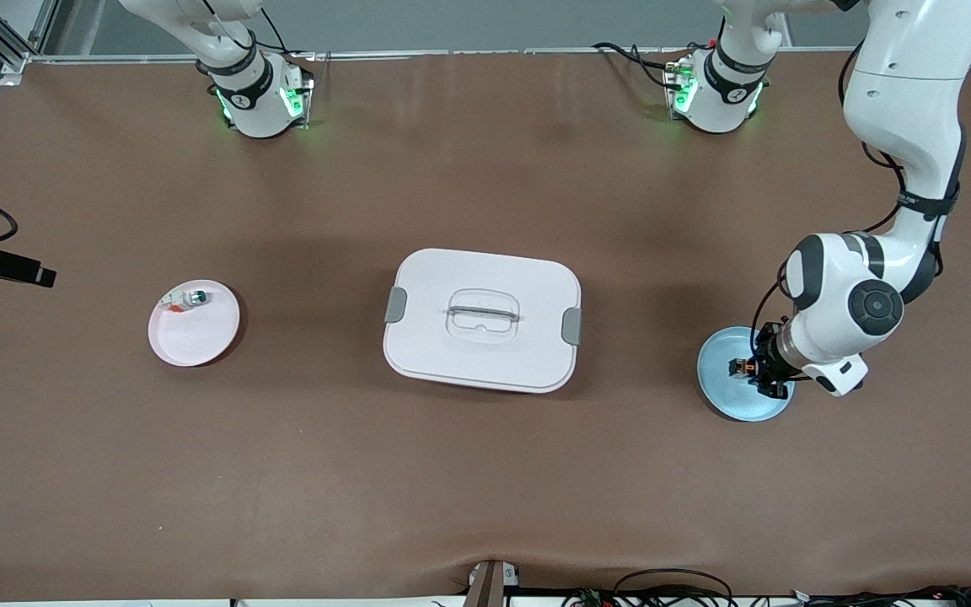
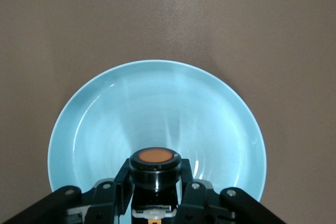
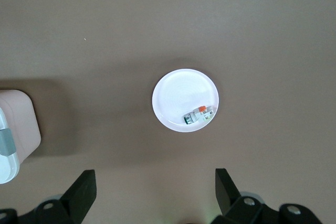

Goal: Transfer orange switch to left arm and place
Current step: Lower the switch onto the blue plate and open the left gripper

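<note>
My left fingers (image 2: 118,195) are pinched onto the orange switch (image 2: 155,167) just over the blue plate (image 2: 157,108); the left wrist view shows its orange round face between them, which the front view gives as a small orange-and-black part at my left gripper (image 1: 747,371). My right fingers (image 3: 84,187) stand wide apart and hold nothing, high over the bench (image 1: 485,472) above the pink plate (image 3: 178,95) with its small white-and-green part (image 3: 199,115), and both the right wrist view and the front view show them. The box (image 1: 482,319) sits mid-bench between the two plates.
</note>
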`<state>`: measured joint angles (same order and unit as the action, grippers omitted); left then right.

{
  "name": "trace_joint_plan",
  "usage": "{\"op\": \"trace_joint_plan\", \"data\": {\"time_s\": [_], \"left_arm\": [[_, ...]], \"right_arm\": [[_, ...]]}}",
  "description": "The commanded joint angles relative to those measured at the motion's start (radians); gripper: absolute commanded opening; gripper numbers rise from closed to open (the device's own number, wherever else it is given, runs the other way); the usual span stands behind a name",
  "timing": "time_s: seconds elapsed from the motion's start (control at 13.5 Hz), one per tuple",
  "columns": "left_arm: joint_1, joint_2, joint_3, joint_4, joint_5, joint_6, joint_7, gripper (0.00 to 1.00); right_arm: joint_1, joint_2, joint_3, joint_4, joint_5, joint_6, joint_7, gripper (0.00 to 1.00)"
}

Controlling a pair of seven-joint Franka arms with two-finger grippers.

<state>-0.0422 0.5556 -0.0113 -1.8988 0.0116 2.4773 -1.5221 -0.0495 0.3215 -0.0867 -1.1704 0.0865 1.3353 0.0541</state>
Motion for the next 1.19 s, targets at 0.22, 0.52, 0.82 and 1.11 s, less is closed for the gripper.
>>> {"op": "trace_joint_plan", "data": {"time_s": [0.22,0.52,0.82,1.11], "left_arm": [[0.005,0.017,-0.004,-0.023,0.027,0.055,-0.026,0.00],[0.007,0.018,-0.004,-0.040,0.027,0.077,-0.024,0.00],[0.007,0.020,-0.004,-0.040,0.027,0.077,-0.023,0.05],[0.016,0.020,-0.006,-0.023,0.025,0.078,-0.026,1.00]], "right_arm": [[0.019,-0.061,0.008,-0.044,-0.027,0.031,-0.008,1.00],[0.037,-0.172,0.010,-0.214,-0.028,0.134,-0.007,1.00],[0.036,-0.279,0.010,-0.379,-0.027,0.234,-0.007,1.00],[0.031,-0.282,0.007,-0.384,-0.027,0.219,-0.008,1.00]]}}
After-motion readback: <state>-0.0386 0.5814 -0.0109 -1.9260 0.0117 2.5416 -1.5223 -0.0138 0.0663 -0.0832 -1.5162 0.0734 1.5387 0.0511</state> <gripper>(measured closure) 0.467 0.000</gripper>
